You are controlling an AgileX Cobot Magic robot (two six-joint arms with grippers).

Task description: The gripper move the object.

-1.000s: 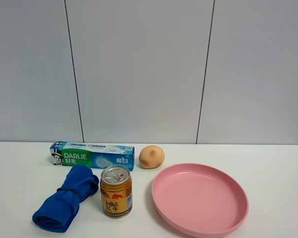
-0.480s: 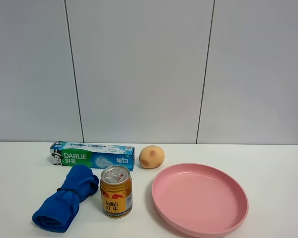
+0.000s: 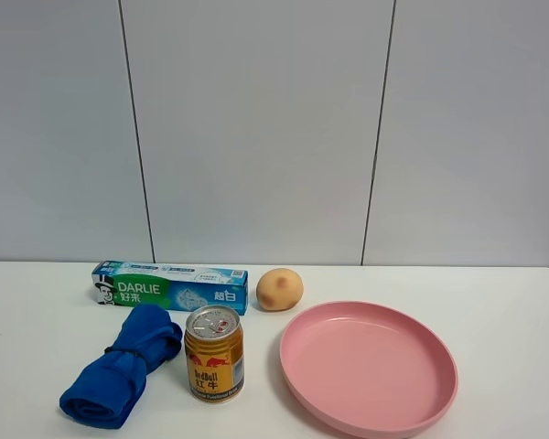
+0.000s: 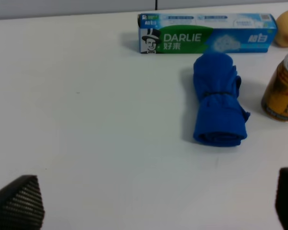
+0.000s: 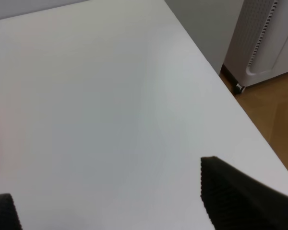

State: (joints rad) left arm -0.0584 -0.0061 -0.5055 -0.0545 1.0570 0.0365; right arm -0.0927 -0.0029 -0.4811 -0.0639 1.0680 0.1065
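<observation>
Green toothpaste box lies seemingly well beyond left gripper.

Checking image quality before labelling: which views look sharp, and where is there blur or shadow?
Exterior high: evenly lit, sharp, DARLIE box lettering legible. Left wrist: box readable, blue cloth casts a soft shadow. Right wrist: bare table, softly blurred.

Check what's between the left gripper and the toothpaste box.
Mostly bare table in the left wrist view; the blue cloth lies off to one side, just before the toothpaste box.
</observation>
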